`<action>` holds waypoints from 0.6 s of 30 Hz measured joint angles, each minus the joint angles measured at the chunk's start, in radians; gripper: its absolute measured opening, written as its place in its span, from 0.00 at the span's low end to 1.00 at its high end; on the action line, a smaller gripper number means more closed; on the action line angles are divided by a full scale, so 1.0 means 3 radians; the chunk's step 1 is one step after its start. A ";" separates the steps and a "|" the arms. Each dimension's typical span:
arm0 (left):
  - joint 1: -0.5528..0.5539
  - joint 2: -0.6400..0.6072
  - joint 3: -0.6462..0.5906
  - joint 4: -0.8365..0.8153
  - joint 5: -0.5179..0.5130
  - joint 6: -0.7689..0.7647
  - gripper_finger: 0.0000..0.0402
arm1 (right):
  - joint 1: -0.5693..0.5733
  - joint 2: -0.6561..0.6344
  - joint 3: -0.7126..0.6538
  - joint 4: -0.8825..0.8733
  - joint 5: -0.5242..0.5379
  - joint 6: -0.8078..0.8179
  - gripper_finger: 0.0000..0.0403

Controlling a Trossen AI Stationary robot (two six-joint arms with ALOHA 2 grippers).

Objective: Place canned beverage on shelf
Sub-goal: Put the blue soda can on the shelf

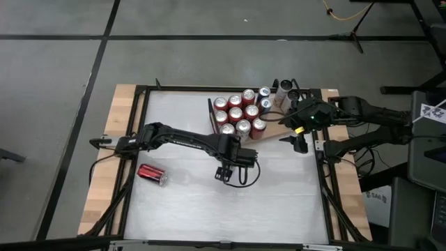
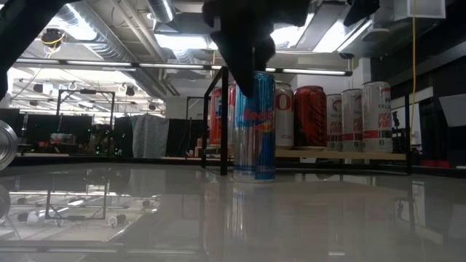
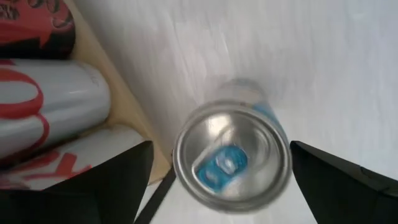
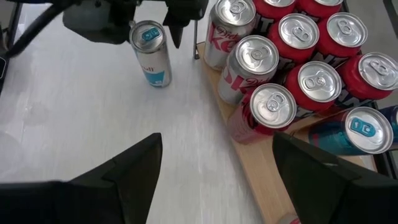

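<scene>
A red can lies on its side on the white surface, close to the left arm, its long axis flat along the surface and nearer the left arm's base than its tip.

The left gripper hangs directly above a slim blue-and-silver can, which stands upright on the surface with its long axis vertical. In the left wrist view that can's top sits between the two dark fingers, and there is a clear gap on the left side, so the jaws are spread wide and grip nothing. In my judgement the can counts as set down on the surface, just beside the shelf and not on it; the shelf's near edge and its packed red and silver cans lie just beyond the gripper.

Farther right, the right gripper waits over the shelf's right end, its jaws apart and empty, with the slim can well ahead of it. The left arm is much the nearer to that can.
</scene>
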 joint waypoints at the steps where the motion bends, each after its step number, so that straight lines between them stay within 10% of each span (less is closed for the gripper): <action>1: -0.0001 -0.0011 0.0012 -0.0041 0.0006 -0.0006 0.91 | 0.0000 0.0000 0.0000 0.0004 0.0000 0.0000 0.73; 18: -0.0037 -0.0763 0.0099 -0.0673 0.0032 -0.0513 0.91 | 0.0003 0.0390 0.0001 0.0812 -0.0104 0.0034 0.73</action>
